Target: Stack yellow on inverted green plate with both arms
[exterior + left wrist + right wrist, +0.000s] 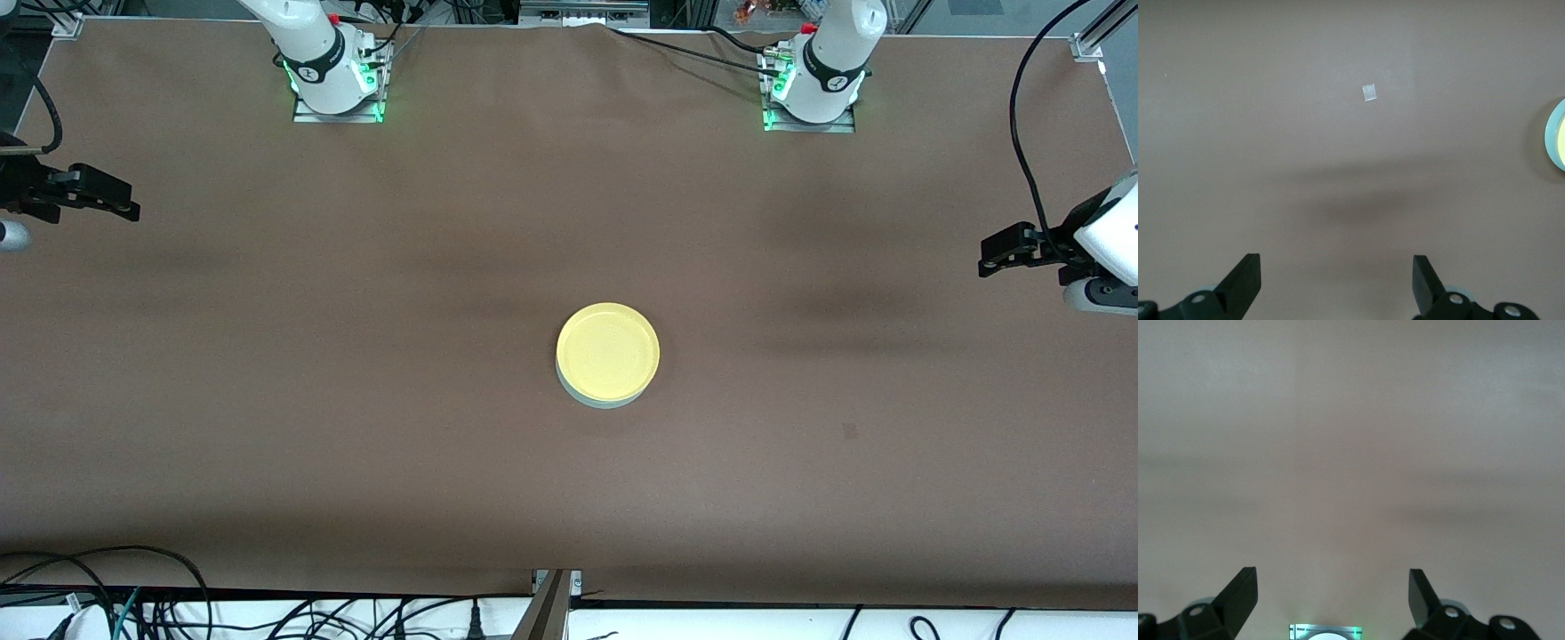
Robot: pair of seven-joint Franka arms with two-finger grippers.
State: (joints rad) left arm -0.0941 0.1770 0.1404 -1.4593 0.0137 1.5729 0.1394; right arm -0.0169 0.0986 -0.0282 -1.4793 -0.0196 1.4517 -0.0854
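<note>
Spanning the whole front view, the brown bench (267,400) carries the stack near its middle: the yellow plate (608,352) sits on the green plate (594,397), of which only a pale edge peeks out on the side nearer the front camera. Both arms wait. The left tool (989,256) hangs over the bench's left-arm end, fingers spread and holding nothing; the right tool (132,203) hangs over the right-arm end, likewise released. A small pale square (1369,93) lies on the bench.
</note>
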